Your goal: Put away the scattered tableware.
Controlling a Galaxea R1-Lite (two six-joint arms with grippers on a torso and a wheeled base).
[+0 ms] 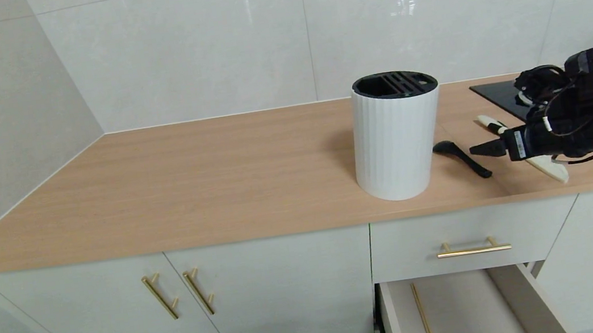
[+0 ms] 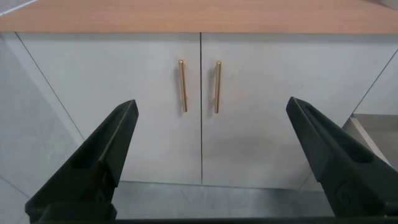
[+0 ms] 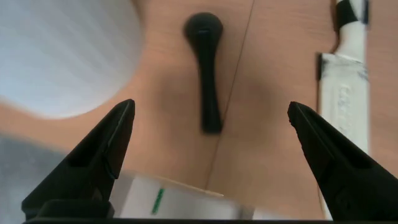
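right wrist view: my right end effector (image 3: 209, 109), jaws apart, hangs over the black spoon (image 3: 209, 87) on the counter (image 3: 267, 155) — i'd drop straight, pinch its slim handle, avoiding the white holder (image 3: 62, 56) beside.

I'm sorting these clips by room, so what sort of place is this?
Most likely a kitchen: a wood-look countertop against tiled walls, a black cooktop set into it, and a white slotted utensil holder with a black spoon and white knife lying beside it.
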